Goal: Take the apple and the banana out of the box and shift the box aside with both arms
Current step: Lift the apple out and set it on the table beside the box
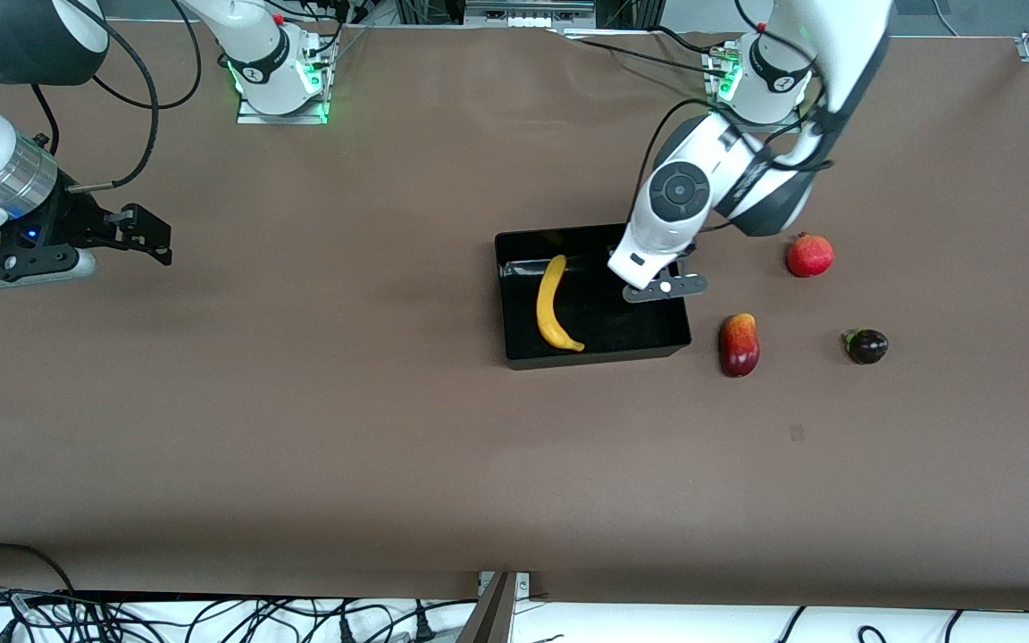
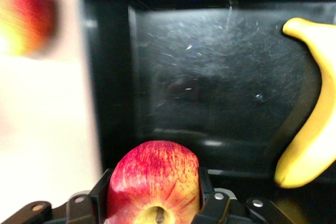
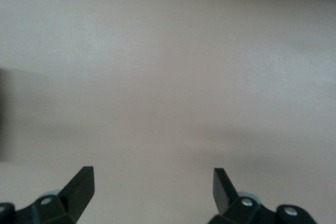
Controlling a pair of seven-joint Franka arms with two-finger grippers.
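Banana (image 1: 556, 305): lying in box (image 1: 523, 357), frame centre.
Apple (image 2: 154, 182): clamped by left gripper (image 2: 154, 203), above box.
Right gripper (image 3: 153, 188): spread, waiting, frame's left edge.
Remaining: both fruits, box.

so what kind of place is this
Likely a robotics lab: two Franka arm bases bolted to a paper-covered table, loose cables along its edge, and fruit props such as a banana.

Box (image 2: 210, 103): glossy black plastic, floor finely scratched, catching glints. Apple (image 2: 155, 182): smooth skin, red streaks over yellow, slight sheen. Banana (image 1: 553, 304): smooth, matt yellow peel. Table (image 1: 300, 429): matt brown paper-like cover. Arms (image 1: 684, 201): glossy white shells.
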